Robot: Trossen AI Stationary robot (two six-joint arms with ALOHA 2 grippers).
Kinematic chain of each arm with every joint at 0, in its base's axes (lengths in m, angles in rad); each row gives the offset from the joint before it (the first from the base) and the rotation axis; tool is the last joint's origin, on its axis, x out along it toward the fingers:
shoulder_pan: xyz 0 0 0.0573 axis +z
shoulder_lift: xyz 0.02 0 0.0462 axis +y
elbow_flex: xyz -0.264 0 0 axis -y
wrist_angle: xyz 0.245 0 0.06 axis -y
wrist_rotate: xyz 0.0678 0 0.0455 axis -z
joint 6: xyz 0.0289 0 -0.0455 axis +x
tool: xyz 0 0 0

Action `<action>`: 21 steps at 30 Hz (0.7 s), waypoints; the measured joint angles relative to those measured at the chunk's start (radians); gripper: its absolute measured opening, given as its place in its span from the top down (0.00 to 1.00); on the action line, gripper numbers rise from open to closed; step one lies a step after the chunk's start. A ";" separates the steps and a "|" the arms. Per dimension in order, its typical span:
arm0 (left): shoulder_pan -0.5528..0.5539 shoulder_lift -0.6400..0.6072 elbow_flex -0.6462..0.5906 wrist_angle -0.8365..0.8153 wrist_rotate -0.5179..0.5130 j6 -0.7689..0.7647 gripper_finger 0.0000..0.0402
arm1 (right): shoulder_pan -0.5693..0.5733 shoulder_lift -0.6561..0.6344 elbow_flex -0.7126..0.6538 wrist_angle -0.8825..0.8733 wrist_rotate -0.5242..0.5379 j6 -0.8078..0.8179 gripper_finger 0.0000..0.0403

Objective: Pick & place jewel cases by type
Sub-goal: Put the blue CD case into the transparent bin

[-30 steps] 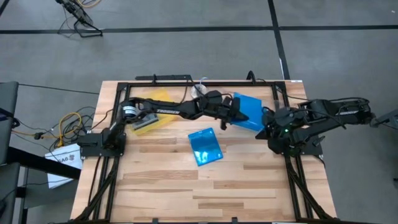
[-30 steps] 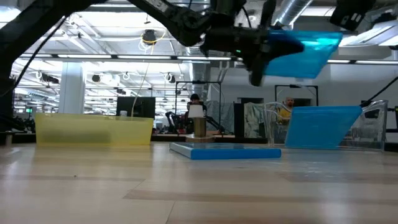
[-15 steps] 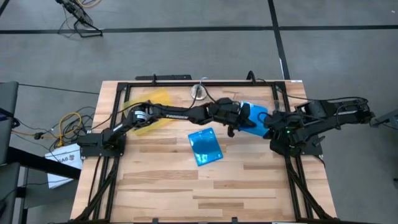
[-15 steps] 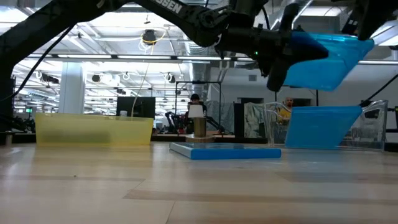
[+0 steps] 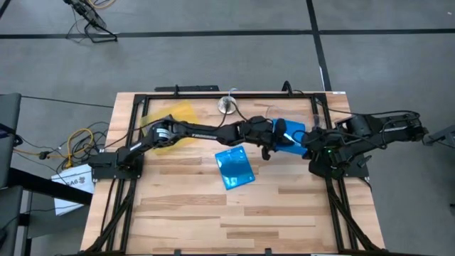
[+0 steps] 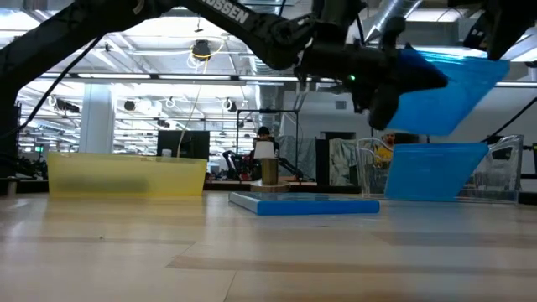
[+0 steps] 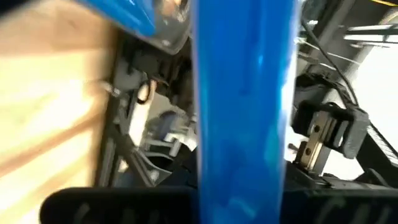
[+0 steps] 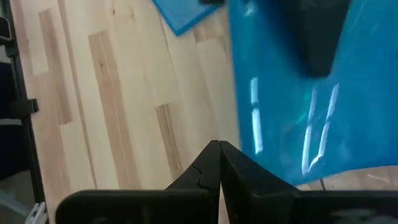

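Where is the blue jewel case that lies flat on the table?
In the high view the flat blue jewel case lies near the table's middle, just in front of the left gripper, which holds another blue case above the right side.

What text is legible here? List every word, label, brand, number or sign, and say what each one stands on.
"ROSSEN": white letters on the left arm, low view; the start of the word is cut off by the picture's edge.
White lettering on that arm in the high view: too small to read.
Print on the white sheet beside the table: too blurred to read.
Nothing else is legible.

Even overhead lighting; ceiling lamps glare in low view; left wrist view blurred, washed-out corner.
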 joint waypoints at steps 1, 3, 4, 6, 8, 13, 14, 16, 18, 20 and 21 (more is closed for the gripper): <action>-0.005 0.014 0.000 0.034 -0.001 -0.021 0.96 | 0.000 0.001 0.000 0.000 0.000 -0.004 1.00; -0.013 0.034 0.000 0.068 -0.002 -0.056 0.96 | 0.000 0.003 0.000 -0.005 -0.005 -0.011 1.00; -0.014 0.040 0.000 0.076 0.000 -0.067 0.96 | 0.000 0.007 0.000 -0.006 -0.011 -0.011 1.00; -0.014 0.041 0.000 0.069 -0.005 -0.069 0.96 | 0.000 0.011 0.000 -0.007 -0.011 -0.011 1.00; -0.014 0.041 0.000 0.062 -0.028 -0.061 0.96 | 0.000 0.015 0.000 -0.009 -0.013 -0.012 1.00; -0.006 0.041 0.000 0.076 -0.032 -0.060 0.96 | 0.000 0.025 0.000 -0.012 -0.019 -0.024 1.00; -0.006 0.041 0.000 0.075 -0.033 -0.060 0.96 | 0.000 0.027 0.000 -0.012 -0.019 -0.029 1.00; -0.006 0.041 0.000 0.068 -0.034 -0.062 0.95 | 0.000 0.028 0.000 -0.012 -0.021 -0.034 1.00; -0.007 0.041 0.000 0.061 -0.024 -0.061 0.94 | 0.000 0.035 0.000 -0.012 -0.022 -0.047 1.00; -0.007 0.041 0.000 0.056 -0.014 -0.063 0.91 | -0.002 0.043 0.000 -0.011 -0.022 -0.063 1.00; -0.007 0.041 0.000 0.056 -0.011 -0.064 0.89 | -0.002 0.044 0.000 -0.011 -0.021 -0.069 1.00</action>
